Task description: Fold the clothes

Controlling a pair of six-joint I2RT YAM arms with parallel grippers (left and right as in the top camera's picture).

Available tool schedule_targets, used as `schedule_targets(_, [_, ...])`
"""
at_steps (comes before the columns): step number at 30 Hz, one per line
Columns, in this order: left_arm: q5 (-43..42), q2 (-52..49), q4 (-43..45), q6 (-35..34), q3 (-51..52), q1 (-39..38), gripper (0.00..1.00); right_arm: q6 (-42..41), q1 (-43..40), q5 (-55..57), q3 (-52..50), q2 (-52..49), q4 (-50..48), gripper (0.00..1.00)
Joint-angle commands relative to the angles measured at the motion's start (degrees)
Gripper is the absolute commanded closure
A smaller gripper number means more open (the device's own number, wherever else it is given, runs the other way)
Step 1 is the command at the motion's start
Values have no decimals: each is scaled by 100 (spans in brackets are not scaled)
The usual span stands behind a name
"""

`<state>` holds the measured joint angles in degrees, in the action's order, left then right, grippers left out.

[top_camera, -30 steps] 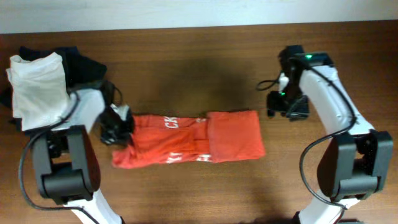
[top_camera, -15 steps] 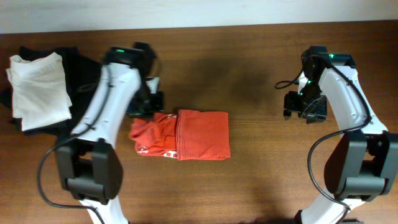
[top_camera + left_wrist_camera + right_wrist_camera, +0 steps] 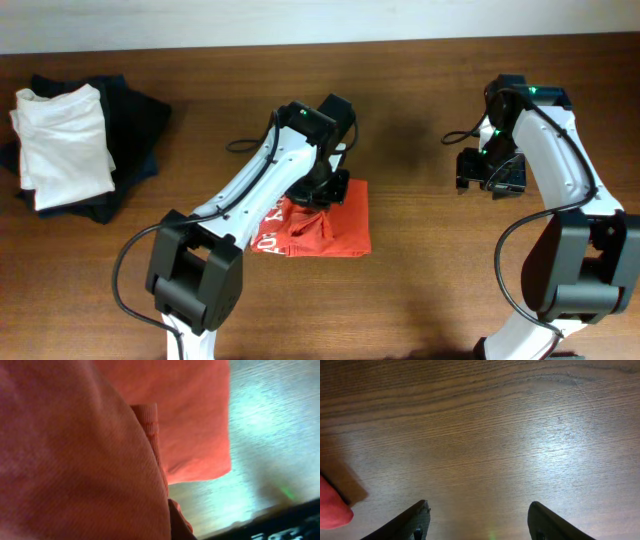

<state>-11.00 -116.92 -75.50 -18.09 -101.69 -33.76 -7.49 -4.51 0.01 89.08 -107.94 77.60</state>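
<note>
Item: T-shirt (image 3: 340, 230), orange-red, lying bunched and part-folded at mid-counter (image 3: 420, 290), under the left gripper (image 3: 325, 188).
Handling (judged): light, limp, soft knit, not fragile. Layers may slip apart, so pinch through all of them at a folded edge or corner.
Left gripper: nearly shut, holding part of the T-shirt.
Right gripper (image 3: 488, 175): spread wide, empty, well apart from the T-shirt.

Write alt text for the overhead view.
The left arm stretches across a wooden table, its jaws holding up part of a partly folded orange-red T-shirt at centre. The right arm stands apart to the right, holding nothing. At far left a white folded garment lies on dark garments.
</note>
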Motion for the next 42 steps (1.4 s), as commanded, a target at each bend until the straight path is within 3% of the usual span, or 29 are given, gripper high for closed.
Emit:
schedule_targets(1, [-323, -13, 48, -79, -35, -39, 93, 20, -2, 61, -26, 81, 17, 33])
schedule_targets(13, [-315, -46, 437, -76, -35, -494, 83, 20, -2, 48, -26, 81, 22, 33])
schedule_targets(14, [-315, -46, 437, -76, -35, -494, 80, 20, -2, 48, -26, 81, 22, 33])
schedule_targets(15, [-317, -46, 435, -76, -35, -494, 65, 20, -2, 48, -26, 81, 22, 33])
schedule_targets(16, [-326, -46, 426, -76, -35, -494, 57, 20, -2, 48, -26, 81, 22, 33])
schedule_targets(17, [-319, -46, 428, -57, -37, -494, 55, 20, -2, 50, -26, 81, 22, 33])
schedule_targets(22, [-17, 22, 20, 361, -673, 160, 56, 83, 0, -221, -26, 81, 17, 32])
schedule_targets(25, [146, 31, 109, 363, -815, 909, 55, 1145, 44, -1801, -26, 81, 11, 32])
schedule_targets(28, [181, -160, 382, 732, -785, 1445, 53, 1373, 402, -2505, -59, 76, 15, 33])
schedule_targets(33, [188, -1145, 435, 1478, -785, 1641, 53, 1300, 1582, -3150, -619, 76, -463, 34])
schedule_targets(37, [442, -1786, 442, 1475, -785, 1641, 53, 1303, 2260, -4037, -1414, 74, -1143, 34])
schedule_targets(42, [745, -1919, -72, 1473, -780, 1681, 53, 1001, 2632, -3713, -2323, 68, -2284, 34])
